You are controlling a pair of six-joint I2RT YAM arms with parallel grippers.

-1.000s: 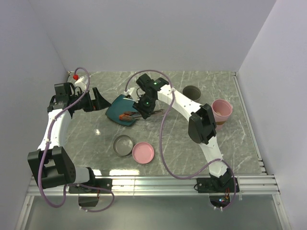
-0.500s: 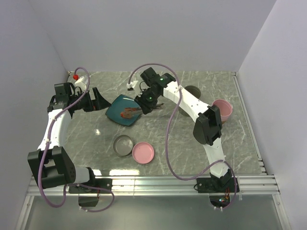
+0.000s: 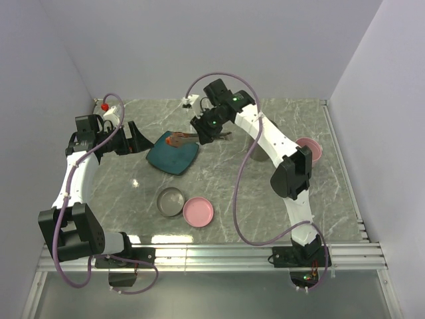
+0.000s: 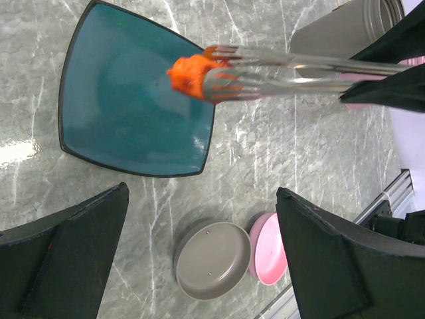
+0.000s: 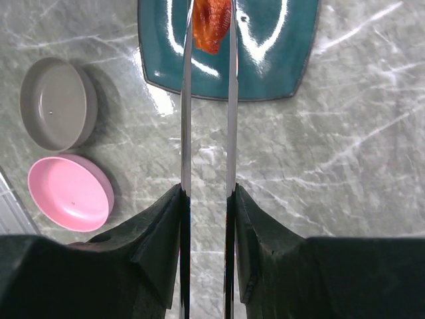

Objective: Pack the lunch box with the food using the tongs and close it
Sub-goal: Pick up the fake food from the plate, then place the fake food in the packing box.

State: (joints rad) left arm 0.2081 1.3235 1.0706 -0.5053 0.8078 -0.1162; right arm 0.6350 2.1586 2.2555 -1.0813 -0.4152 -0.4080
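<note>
The right claw (image 5: 207, 199) was partly closed, its pads squeezing the two thin arms of the tongs (image 5: 231, 133) together. The left claw (image 4: 202, 219) gaped wide and held nothing, just left of the plate. Nearest the arm bases sat a grey bowl (image 3: 170, 201) with a pink bowl (image 3: 198, 211) just beside it. Beyond them lay the teal plate (image 3: 166, 159), with no food visible on it. Over its far edge the tong tips pinched an orange-red chunk (image 4: 189, 74), seemingly lifted clear. A pink tub (image 3: 312, 147) stood well apart to the right. The likely hazard was that the pinch looked narrow, so any easing of the squeeze, or a jolt while carrying, could drop the chunk onto the table.
</note>
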